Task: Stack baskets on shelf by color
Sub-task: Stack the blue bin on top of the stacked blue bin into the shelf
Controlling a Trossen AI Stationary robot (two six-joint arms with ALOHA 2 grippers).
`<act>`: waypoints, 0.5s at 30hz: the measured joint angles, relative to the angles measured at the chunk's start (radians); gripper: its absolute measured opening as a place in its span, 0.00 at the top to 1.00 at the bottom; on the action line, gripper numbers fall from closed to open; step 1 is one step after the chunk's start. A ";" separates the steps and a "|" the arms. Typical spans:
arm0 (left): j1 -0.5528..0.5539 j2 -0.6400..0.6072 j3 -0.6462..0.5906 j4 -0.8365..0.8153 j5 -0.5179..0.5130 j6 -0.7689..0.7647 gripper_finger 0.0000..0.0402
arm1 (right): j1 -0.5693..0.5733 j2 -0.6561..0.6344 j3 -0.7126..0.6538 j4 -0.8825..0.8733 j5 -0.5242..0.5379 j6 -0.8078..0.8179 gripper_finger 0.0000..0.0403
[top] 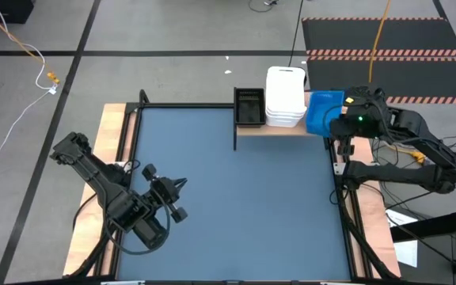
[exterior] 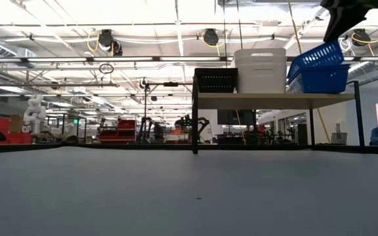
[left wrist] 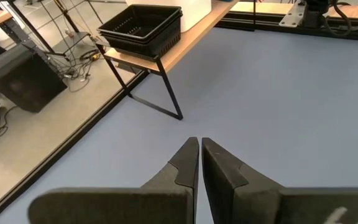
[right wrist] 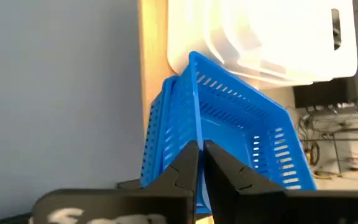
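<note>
Right gripper (right wrist: 199, 163) pinching rim of tilted top blue basket (right wrist: 241, 124) over blue stack on shelf (exterior: 274, 99) — left gripper (left wrist: 199, 163) hovering closed, empty, over tabletop (top: 236, 206).

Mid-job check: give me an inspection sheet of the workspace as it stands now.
Surface: blue-grey tabletop, bare.
Job's things: on the shelf, black basket, white stack, blue stack whose top basket sits tilted.
Clutter: nothing seen.
Hands: right hand shut on the tilted blue basket's rim; left hand shut, empty, above the tabletop's left part.
Cables: white and orange cables on the floor.
Surroundings: workshop hall, ceiling lights.
</note>
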 joint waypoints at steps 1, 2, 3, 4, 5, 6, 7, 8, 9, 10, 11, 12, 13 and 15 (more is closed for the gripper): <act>0.000 0.000 0.000 0.000 0.000 0.000 0.94 | 0.000 -0.001 0.000 0.000 -0.010 0.005 0.96; 0.000 0.000 0.000 0.000 0.000 0.000 0.94 | 0.000 -0.001 0.000 -0.001 -0.021 0.016 0.96; 0.000 0.000 0.000 0.000 0.000 -0.001 0.94 | 0.000 -0.001 0.000 -0.003 -0.025 0.028 0.95; 0.000 0.000 0.000 0.000 0.000 -0.002 0.94 | 0.000 0.000 0.000 -0.002 -0.024 0.038 0.94; 0.000 0.000 0.000 0.000 0.000 -0.003 0.94 | 0.000 0.000 0.000 -0.002 -0.024 0.043 0.93; 0.000 0.000 0.000 0.000 0.000 -0.006 0.94 | 0.000 0.000 0.000 -0.002 -0.023 0.047 0.91; 0.000 0.000 0.000 0.000 0.000 -0.006 0.94 | 0.000 0.000 0.000 0.000 -0.022 0.049 0.90; 0.000 0.000 0.000 0.000 0.000 -0.008 0.94 | 0.000 0.000 0.000 0.004 -0.021 0.051 0.88; 0.000 0.000 0.000 0.000 0.000 -0.009 0.94 | 0.000 0.000 0.000 0.006 -0.012 0.052 0.86; 0.000 0.000 0.000 0.000 0.000 -0.009 0.94 | 0.000 0.000 0.000 0.006 0.008 0.056 0.84; 0.000 0.000 0.000 0.000 0.000 -0.009 0.94 | 0.000 0.000 0.000 0.008 0.032 0.061 0.82; 0.000 0.000 0.000 0.000 0.000 -0.008 0.94 | 0.000 0.000 0.000 0.009 0.063 0.070 0.80; 0.000 0.000 0.000 0.000 0.000 -0.006 0.94 | 0.000 0.000 0.000 0.009 0.097 0.081 0.78; 0.000 0.000 0.000 0.000 0.000 -0.005 0.94 | 0.000 0.000 0.000 0.010 0.165 0.098 0.75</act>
